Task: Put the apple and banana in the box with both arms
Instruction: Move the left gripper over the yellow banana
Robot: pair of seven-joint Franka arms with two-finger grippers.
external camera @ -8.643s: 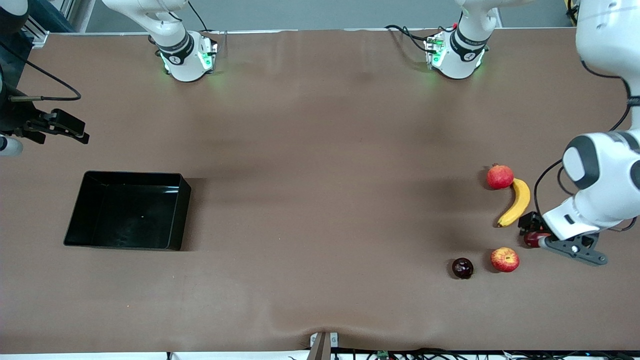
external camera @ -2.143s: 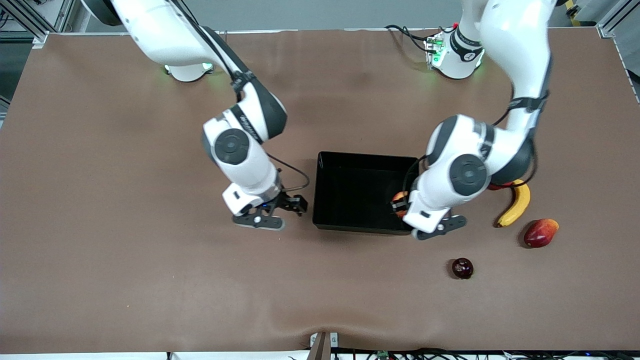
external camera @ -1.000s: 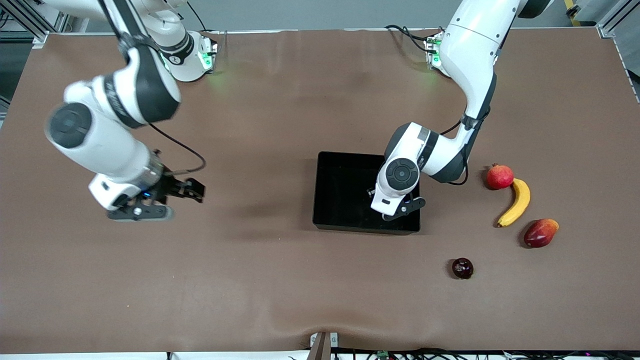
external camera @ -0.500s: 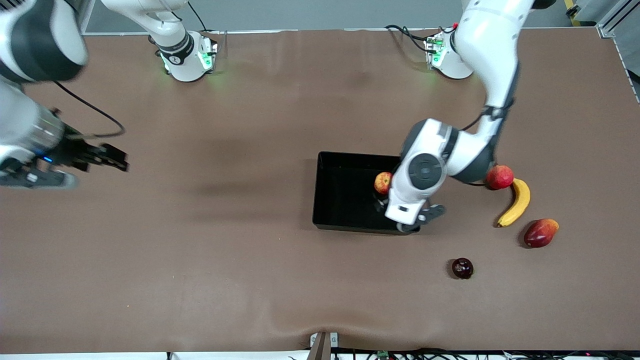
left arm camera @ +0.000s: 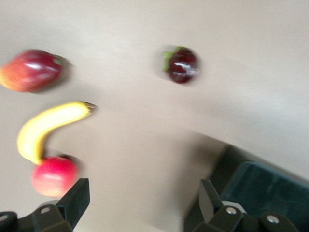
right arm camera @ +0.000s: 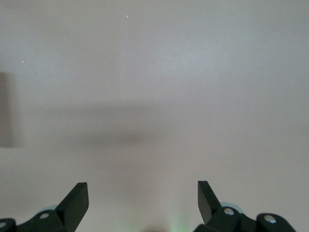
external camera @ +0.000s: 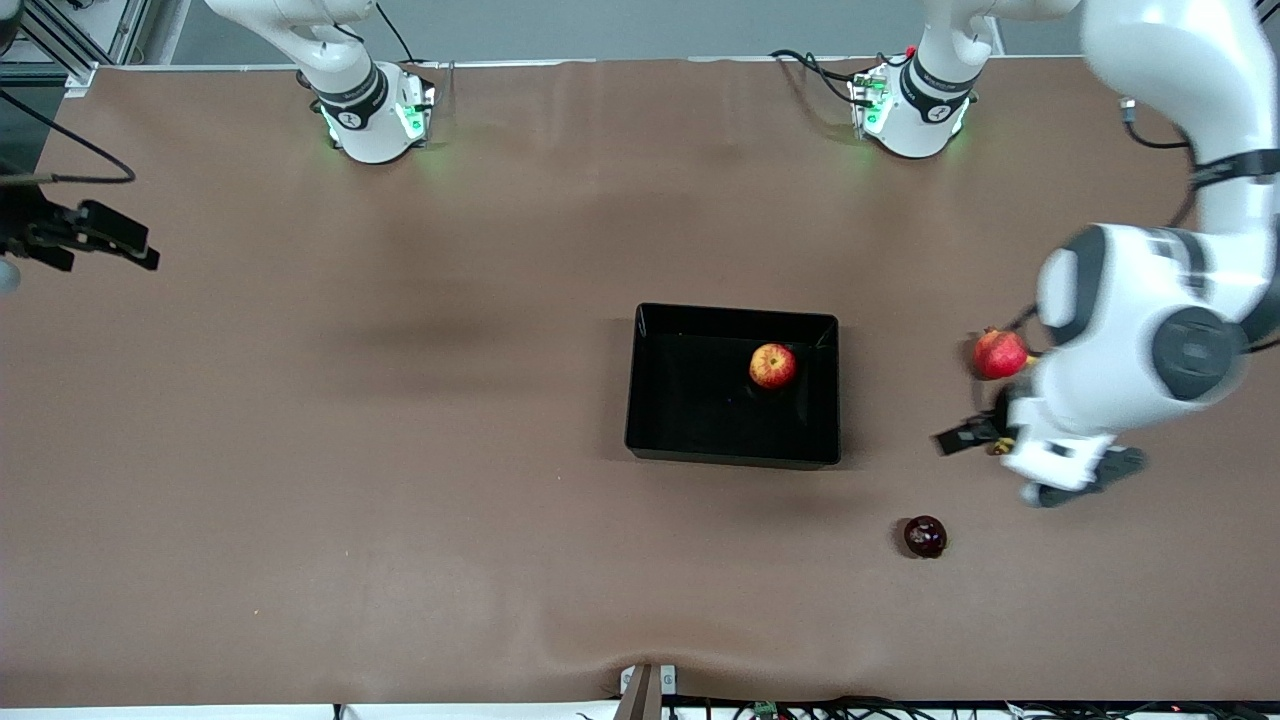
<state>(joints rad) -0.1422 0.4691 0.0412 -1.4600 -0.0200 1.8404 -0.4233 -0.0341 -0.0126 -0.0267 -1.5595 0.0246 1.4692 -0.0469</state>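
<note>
Bench (external camera: 500, 560): box (external camera: 655, 440) mid-bench, apple (external camera: 773, 365) already in it. Banana (left arm camera: 46, 128) lies near my left arm's end, beside the pomegranate (external camera: 1000, 354) — my left hand (external camera: 985, 437) hovers over it, wide open, empty. Right hand (external camera: 85, 235) waits off at its own end, also wide open.

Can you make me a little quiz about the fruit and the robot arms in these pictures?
1. True or false: the apple lies in the box.
2. Which gripper is over the banana: A the left gripper, B the right gripper?
3. Fill in: the dark purple fruit lies on the ____.

Key: 1 true. 2 A; it is open, and the open right gripper waits at the right arm's end of the table. 3 table.
</note>
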